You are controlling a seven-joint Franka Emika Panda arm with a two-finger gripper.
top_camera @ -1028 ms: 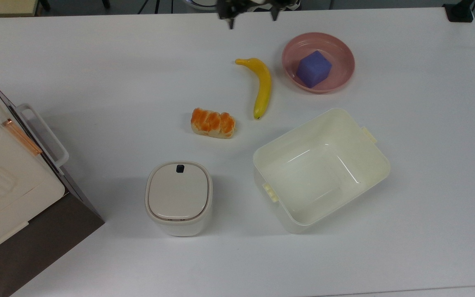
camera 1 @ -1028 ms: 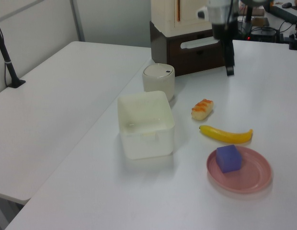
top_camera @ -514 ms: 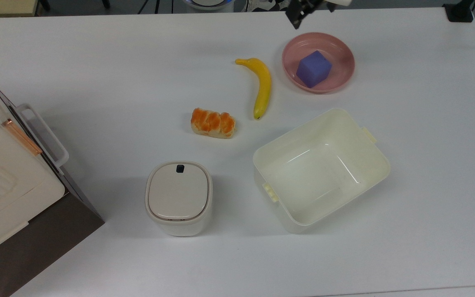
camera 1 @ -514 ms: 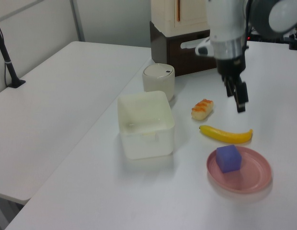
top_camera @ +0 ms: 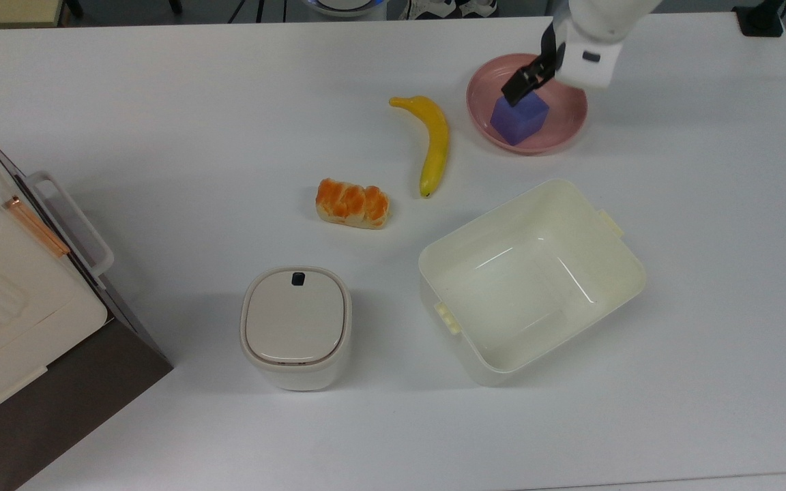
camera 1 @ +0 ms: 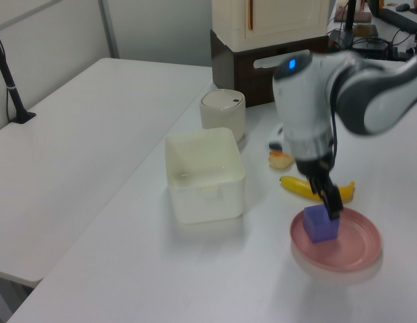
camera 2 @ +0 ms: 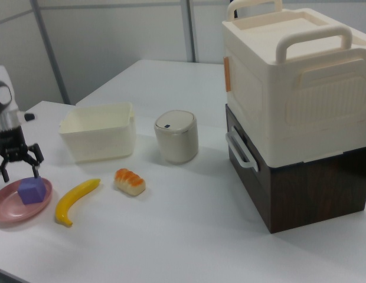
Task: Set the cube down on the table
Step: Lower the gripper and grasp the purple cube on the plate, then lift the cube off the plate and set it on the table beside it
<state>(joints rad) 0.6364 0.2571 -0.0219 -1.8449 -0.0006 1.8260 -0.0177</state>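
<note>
Black and spread wide, my two fingers [camera 2: 35, 170] hang open and hold nothing; my gripper [camera 2: 19, 166] sits above and to one side of the small matte purple-blue cube [camera 2: 32, 190], its tips just short of the cube's top face. The relation that counts: the cube lies to one side of the gap between my fingers, so I judge a sideways shift before the descent would bring one finger to each side. In the top view my gripper [top_camera: 533, 76] overlaps the cube's [top_camera: 519, 117] upper corner; in the left view one dark finger [camera 1: 333, 202] reaches down to the cube's [camera 1: 320, 224] top edge. The cube has no long axis, and in the top view it sits turned corner-on, so my fingers may need to line up with a pair of flat faces. It rests inside the round shallow pink dish [top_camera: 563, 135], not yet on the wide smooth white table [top_camera: 707, 239]. Just beside the dish, on the top view's left, lies a curved yellow banana [top_camera: 434, 140]; nearer the camera is an empty cream plastic tub [top_camera: 625, 273].
</note>
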